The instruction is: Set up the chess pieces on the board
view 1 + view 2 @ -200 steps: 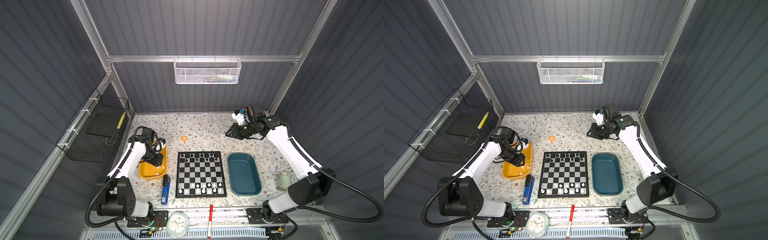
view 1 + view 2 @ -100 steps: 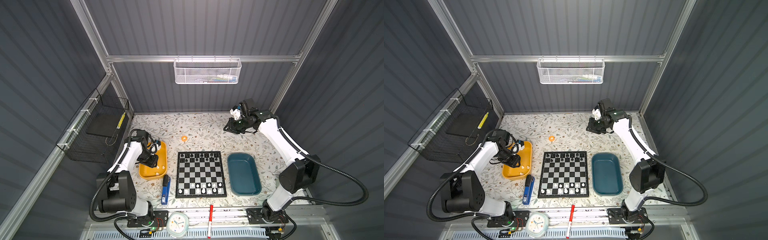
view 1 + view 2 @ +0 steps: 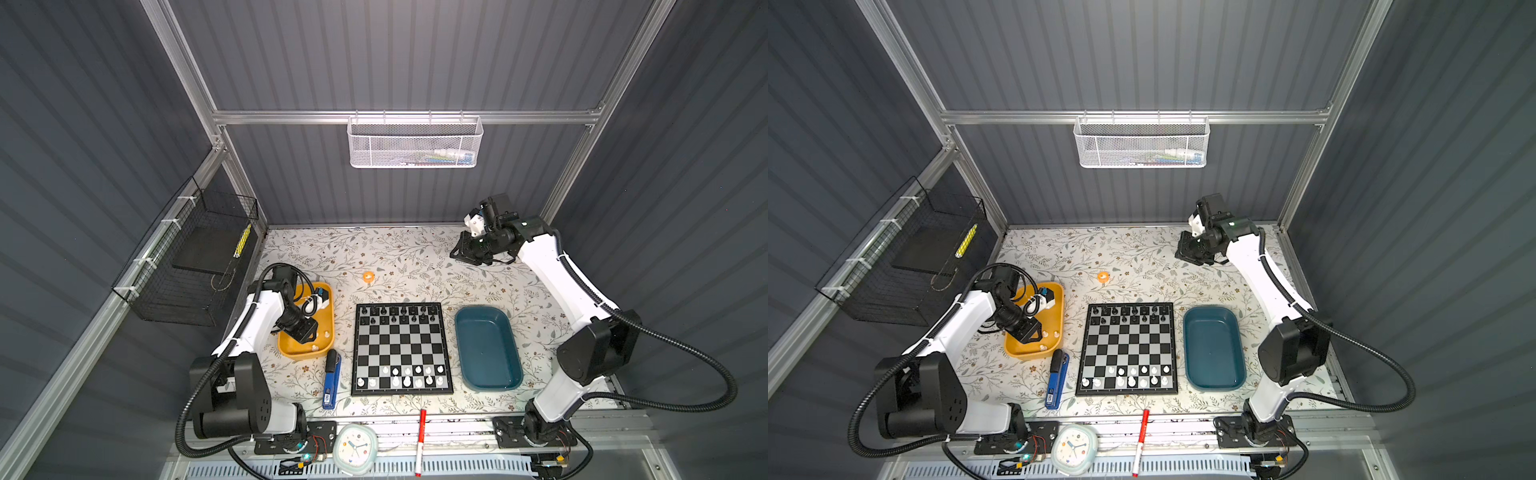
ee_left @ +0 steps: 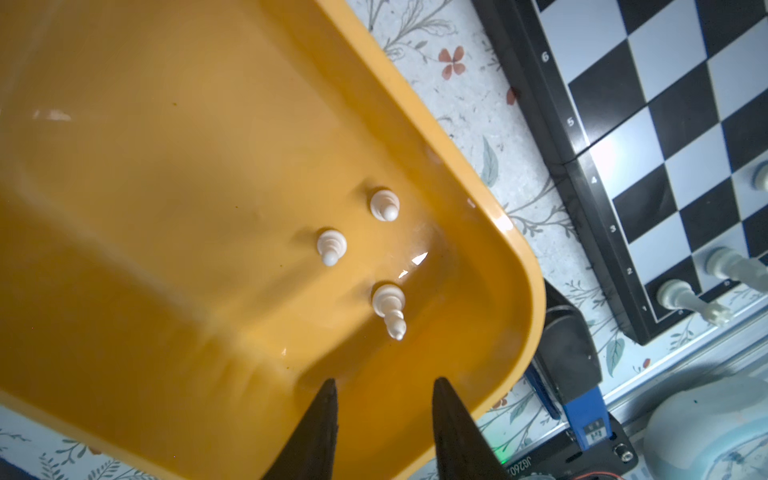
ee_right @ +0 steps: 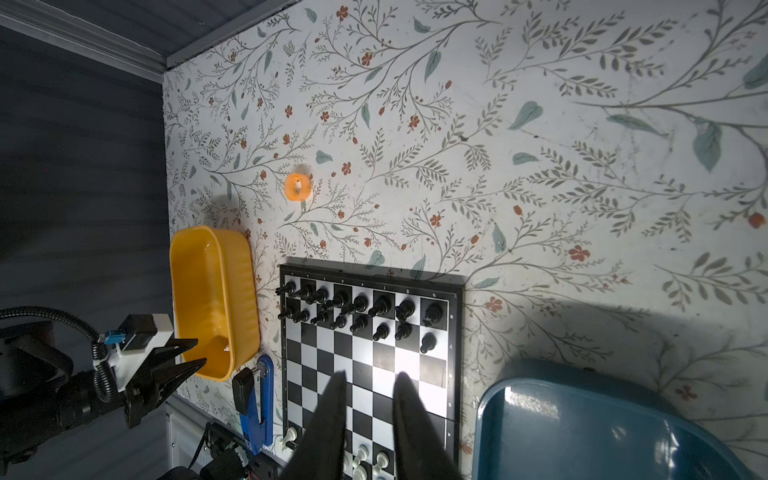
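The board [image 3: 401,349] [image 3: 1127,349] lies mid-table. Black chess pieces [image 3: 399,313] fill its two far rows and white chess pieces [image 3: 405,376] stand on its two near rows. Three more white pieces [image 4: 331,245] [image 4: 384,203] [image 4: 388,305] stand in the near end of the yellow tray [image 4: 478,187] [image 3: 305,355]. My left gripper [image 4: 382,384] [image 3: 305,332] hangs over that tray, open and empty, a little short of the pieces. My right gripper [image 5: 370,378] [image 3: 461,253] is raised at the back right, its fingers a little apart with nothing between them.
An empty teal tray [image 3: 486,353] lies right of the board. A blue stapler [image 3: 331,384] lies between the yellow tray and the board's near left corner. An orange ring [image 3: 368,276] sits behind the board. A red marker [image 3: 421,432] and a clock [image 3: 355,449] lie on the front rail.
My left gripper has shifted toward the near end of the yellow tray and its jaws have narrowed. The right arm has swayed slightly at the back right, gripper unchanged.
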